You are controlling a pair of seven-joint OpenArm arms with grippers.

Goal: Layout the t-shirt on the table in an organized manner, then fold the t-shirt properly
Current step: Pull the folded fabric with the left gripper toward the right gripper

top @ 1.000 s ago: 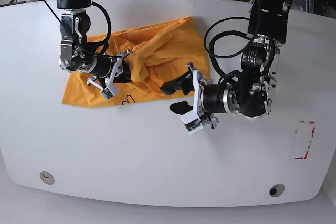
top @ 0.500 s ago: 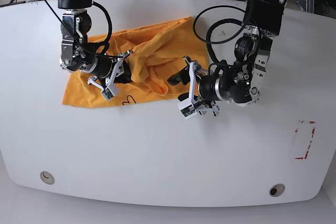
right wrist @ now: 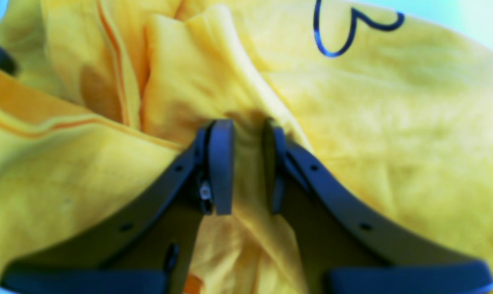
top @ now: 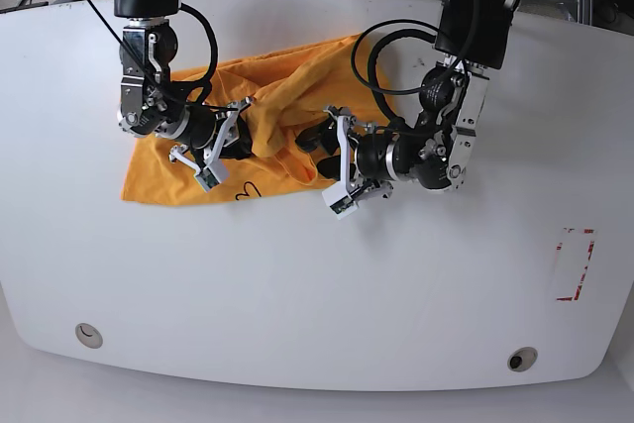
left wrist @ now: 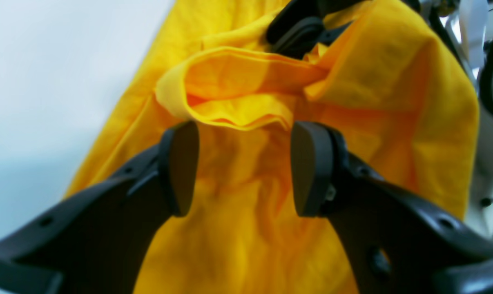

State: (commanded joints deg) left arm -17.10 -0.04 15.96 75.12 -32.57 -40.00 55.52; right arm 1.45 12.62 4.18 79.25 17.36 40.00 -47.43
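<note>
Bright even light, blurry wrist views, soft shadows

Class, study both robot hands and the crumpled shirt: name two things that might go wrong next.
The right hand pinches a thick bunch of the t-shirt, so pulling may drag several layers instead of spreading it. The left hand is open before a folded hem and may grab only one layer, or miss.
</note>
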